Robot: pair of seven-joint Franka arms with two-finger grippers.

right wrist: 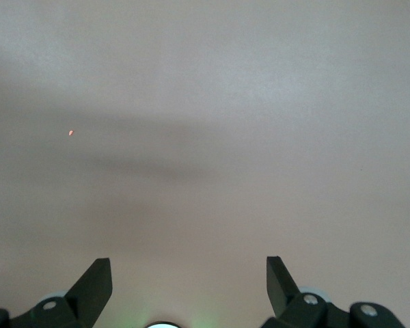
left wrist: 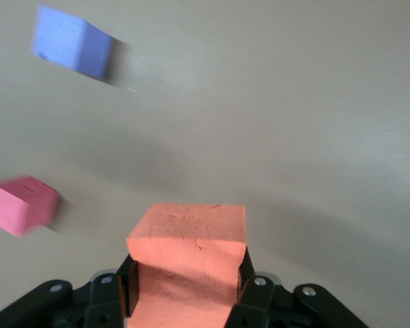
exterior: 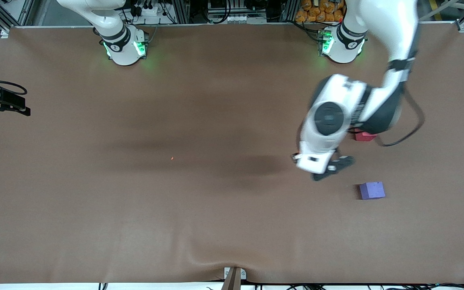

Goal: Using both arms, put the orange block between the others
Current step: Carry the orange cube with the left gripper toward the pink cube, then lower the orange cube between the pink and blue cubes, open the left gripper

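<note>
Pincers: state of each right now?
Left pincer: shut on the orange block, over the table.
Right pincer: open, empty, waiting.

Front view: high over the table [exterior: 199, 225], facing both arm bases lined along its top edge, taking in the whole brown top. Left wrist view: close down past its own jaws, sharing the purple-blue cube [left wrist: 74, 49] [exterior: 372, 190] and the pinkish-red cube [left wrist: 19, 205] [exterior: 364, 136] with the front view. Right wrist view: high over bare table, sharing only a tiny orange speck [right wrist: 71, 132] [exterior: 172, 158] with the front view.
</note>
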